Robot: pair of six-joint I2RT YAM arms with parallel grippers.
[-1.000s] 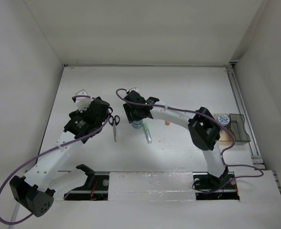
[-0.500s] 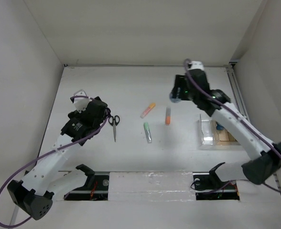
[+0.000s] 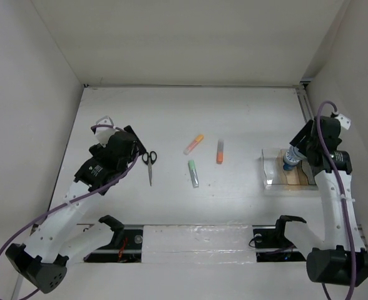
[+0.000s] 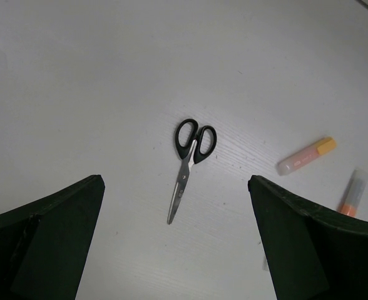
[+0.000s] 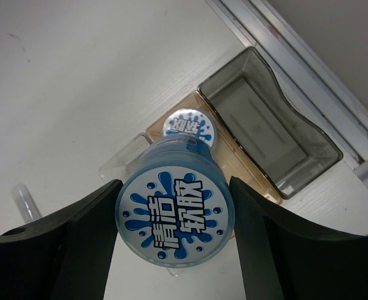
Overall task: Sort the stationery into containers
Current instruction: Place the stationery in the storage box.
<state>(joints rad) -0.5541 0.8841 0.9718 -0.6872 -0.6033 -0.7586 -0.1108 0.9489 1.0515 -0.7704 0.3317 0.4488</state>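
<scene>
One patterned cylinder (image 5: pixel 190 125) is seated in the wooden box (image 5: pixel 237 161) near the table's (image 3: pixel 171 112) right edge. A second cylinder (image 5: pixel 174 215) is clamped in the right hand (image 5: pixel 174 234) above it. Scissors (image 4: pixel 189 164), orange marker (image 3: pixel 219 151), green marker (image 3: pixel 193 173) and pink-orange marker (image 3: pixel 193 144) lie unsorted mid-table. The left hand (image 4: pixel 178 240) is spread open above the scissors. The clear box (image 3: pixel 270 169) is partly hidden in the wrist view.

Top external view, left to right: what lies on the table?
In order: scissors → orange marker → clear box → wooden box. The pink-orange marker and pale green marker sit between the first two but overlap sideways, so they are left unordered.
</scene>
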